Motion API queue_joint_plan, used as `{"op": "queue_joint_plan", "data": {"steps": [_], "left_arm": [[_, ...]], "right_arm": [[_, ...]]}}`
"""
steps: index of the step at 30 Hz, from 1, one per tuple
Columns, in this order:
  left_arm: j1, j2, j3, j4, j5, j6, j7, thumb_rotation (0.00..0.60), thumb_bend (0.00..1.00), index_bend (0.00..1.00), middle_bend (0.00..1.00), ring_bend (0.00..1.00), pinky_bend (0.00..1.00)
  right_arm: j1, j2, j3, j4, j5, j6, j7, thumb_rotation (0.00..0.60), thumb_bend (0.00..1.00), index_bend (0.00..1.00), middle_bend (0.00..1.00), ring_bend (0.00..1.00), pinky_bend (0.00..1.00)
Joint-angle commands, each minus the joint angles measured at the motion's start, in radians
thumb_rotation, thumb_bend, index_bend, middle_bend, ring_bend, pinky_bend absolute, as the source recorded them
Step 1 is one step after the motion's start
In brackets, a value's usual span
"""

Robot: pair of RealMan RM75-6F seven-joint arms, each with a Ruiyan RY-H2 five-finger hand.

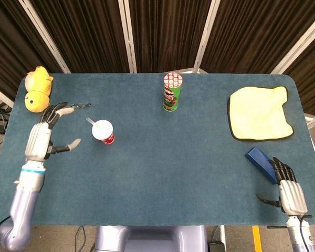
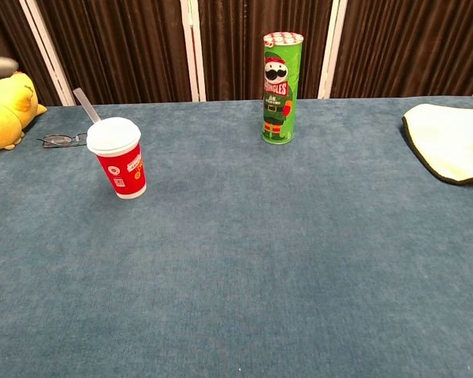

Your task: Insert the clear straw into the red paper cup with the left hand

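Observation:
The red paper cup point(image 1: 104, 133) point(image 2: 121, 168) with a white lid stands on the left part of the blue table. The clear straw point(image 1: 91, 122) point(image 2: 87, 105) sticks out of its lid, leaning to the left. My left hand point(image 1: 42, 139) hovers well left of the cup in the head view, fingers spread, holding nothing. Only a fingertip of it shows at the chest view's left edge. My right hand point(image 1: 285, 191) hovers near the table's front right corner, empty, fingers apart.
A yellow plush toy point(image 1: 36, 90) lies at the back left with a pair of glasses point(image 2: 59, 141) beside it. A green Pringles can point(image 1: 172, 93) stands at the back centre. A yellow cloth point(image 1: 260, 113) lies at the right; a blue block point(image 1: 260, 162) sits by my right hand.

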Motion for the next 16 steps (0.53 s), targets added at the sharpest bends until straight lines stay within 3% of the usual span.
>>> {"op": "queue_joint_plan", "data": {"steps": [1,6,9,16], "left_arm": [[0.072,0.054,0.109,0.028,0.113,0.074,0.135,0.600,0.20,0.15,0.00,0.00,0.00],[0.170,0.071,0.225,0.066,0.196,0.168,0.327,0.600,0.19,0.10,0.00,0.00,0.00],[0.236,0.081,0.298,0.065,0.185,0.178,0.338,0.600,0.18,0.07,0.00,0.00,0.00],[0.287,0.079,0.332,0.114,0.192,0.196,0.324,0.600,0.18,0.05,0.00,0.00,0.00]], "right_arm": [[0.000,0.000,-0.002,0.002,0.001,-0.004,-0.007,0.600,0.07,0.00,0.00,0.00,0.00],[0.002,0.003,-0.003,0.005,-0.002,-0.005,-0.020,0.600,0.07,0.00,0.00,0.00,0.00],[0.003,-0.001,-0.005,0.010,-0.018,0.011,-0.038,0.600,0.07,0.00,0.00,0.00,0.00],[0.002,-0.008,-0.007,0.021,-0.031,0.026,-0.054,0.600,0.07,0.00,0.00,0.00,0.00]]}}
